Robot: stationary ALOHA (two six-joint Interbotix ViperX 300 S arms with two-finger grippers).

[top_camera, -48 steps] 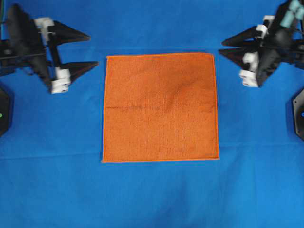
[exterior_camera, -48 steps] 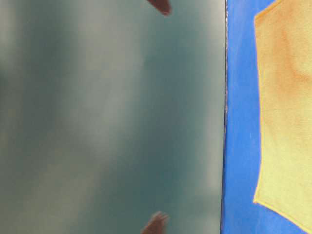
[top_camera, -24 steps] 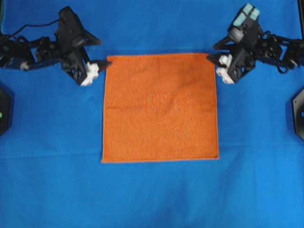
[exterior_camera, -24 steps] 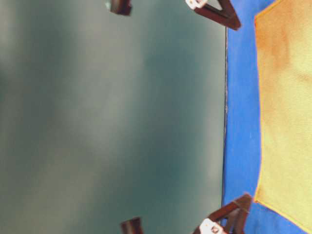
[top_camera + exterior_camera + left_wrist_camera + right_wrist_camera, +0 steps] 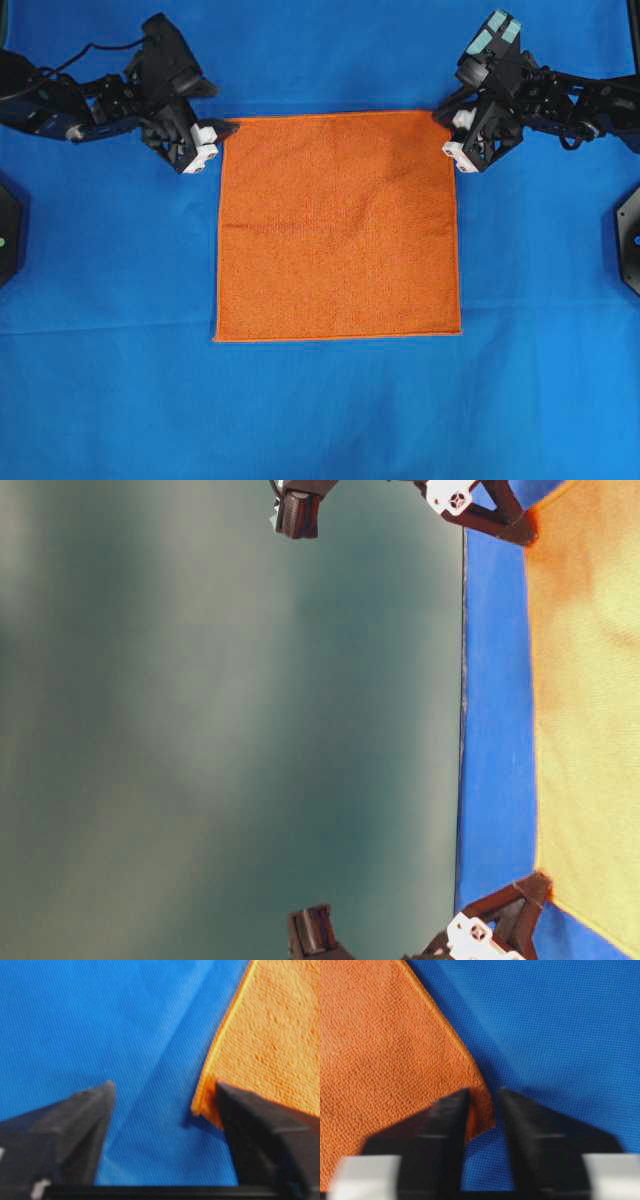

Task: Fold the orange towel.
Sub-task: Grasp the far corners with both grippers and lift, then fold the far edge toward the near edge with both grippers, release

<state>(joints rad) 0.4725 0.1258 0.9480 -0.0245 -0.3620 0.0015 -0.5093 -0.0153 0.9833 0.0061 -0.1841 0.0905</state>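
Observation:
The orange towel [image 5: 338, 225] lies flat and square on the blue table covering; it also shows as a bright patch in the table-level view [image 5: 590, 730]. My left gripper [image 5: 215, 135] is at its far left corner. In the left wrist view this gripper [image 5: 162, 1092] stands open, with one finger [image 5: 260, 1135] resting on the towel [image 5: 270, 1035] just inside the corner and the other on bare blue. My right gripper [image 5: 448, 130] is at the far right corner. Its blurred jaws [image 5: 482, 1095] are narrow, with the towel corner [image 5: 481, 1105] standing between them and a slim gap left.
The blue table covering [image 5: 320, 410] runs well beyond the towel on all sides. Black fixtures sit at the left edge [image 5: 8, 235] and the right edge [image 5: 628, 235]. A blurred grey-green backdrop [image 5: 230, 720] fills most of the table-level view.
Both arms have swung in and come down to the towel's far corners. The left jaws have narrowed somewhat. The right jaws have closed in tightly around their corner. The towel still lies flat.

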